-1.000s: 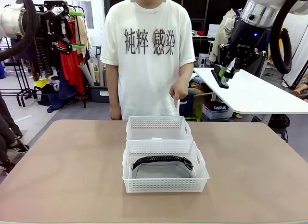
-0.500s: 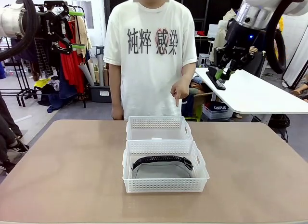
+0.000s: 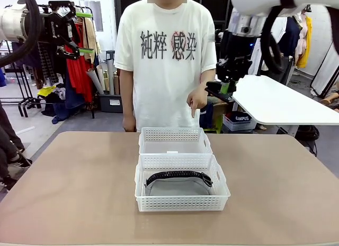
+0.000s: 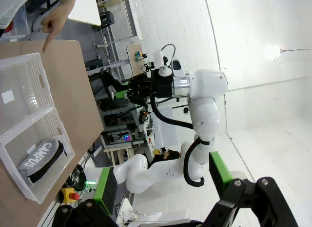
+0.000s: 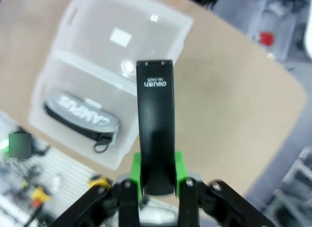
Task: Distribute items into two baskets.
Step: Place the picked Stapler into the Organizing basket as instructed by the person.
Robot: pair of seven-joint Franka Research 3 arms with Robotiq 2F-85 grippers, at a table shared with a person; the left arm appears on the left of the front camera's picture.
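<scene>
Nearest me on the tan matte bench (image 3: 69, 193): near basket (image 3: 181, 202), white see-through plastic w/ lattice rim, shallow rectangle. Inside it lies the pouch (image 3: 177, 183), long soft grey fabric, black zipper strip curving along the top; wrist cam reads "CAMPUS" on its side. Touching behind it, far basket (image 3: 175, 135), same make, just a small white label on its floor.

Beyond the bench edge a person in a white printed tee stands, one hand (image 3: 197, 101) pointing down toward the far basket.

My right tool (image 3: 224, 88) is up high, over the bench to the right of the baskets, pads pressed together on the stapler (image 5: 156, 119), a slim black glossy bar w/ white print, sticking straight out between the green pads. My left tool (image 3: 79, 32) is parked high at left, fingers spread wide, nothing between them.

Room behind: clothes rack w/ red garments (image 3: 79, 66), a white table (image 3: 280, 100) at right, grey floor.
</scene>
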